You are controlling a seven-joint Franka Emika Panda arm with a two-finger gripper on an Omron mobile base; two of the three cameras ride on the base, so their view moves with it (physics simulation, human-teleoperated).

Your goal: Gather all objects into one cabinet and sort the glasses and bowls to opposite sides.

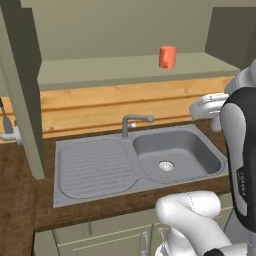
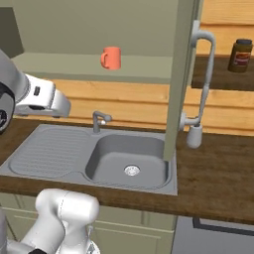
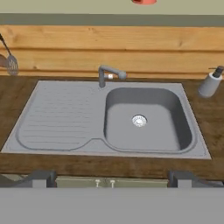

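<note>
- My fingers (image 3: 112, 178) sit spread wide apart at the bottom of the hand view, one dark tip (image 3: 39, 177) low left and the other low right, with nothing between them; they are released and touch nothing.
- Just beyond the fingers runs the front strip of the dark wooden desk (image 3: 109, 165), and under it I see the pale green low cupboards (image 1: 110, 239).
- Straight ahead of the fingers lies the grey sink (image 3: 52, 118), its ribbed drainboard ahead-left of them and its deep basin, with a round drain, ahead-right.
- Behind the basin, further out from the fingers, stands the grey tap (image 3: 109, 75), its spout turned right.
- Far right of the fingers, on the desk beside the sink, a grey soap dispenser (image 3: 210, 83) leans in the hand view.
- Far left of the fingers a metal utensil (image 3: 9, 61) hangs against the wooden back wall (image 3: 131, 48).
- Above that wall, well past and above the fingers, is the pale green shelf (image 1: 125, 67) of the olive-green wall cabinet, and the small salmon-orange cup (image 1: 167, 57) stands upright on it, alone, toward its right half.
- In the right base view the cabinet's tall door (image 2: 181, 74) stands open edge-on, with its long curved grey handle (image 2: 203, 84) facing right.
- Beyond that door, on a wooden shelf, is a dark jar (image 2: 240, 55) with a red label.
</note>
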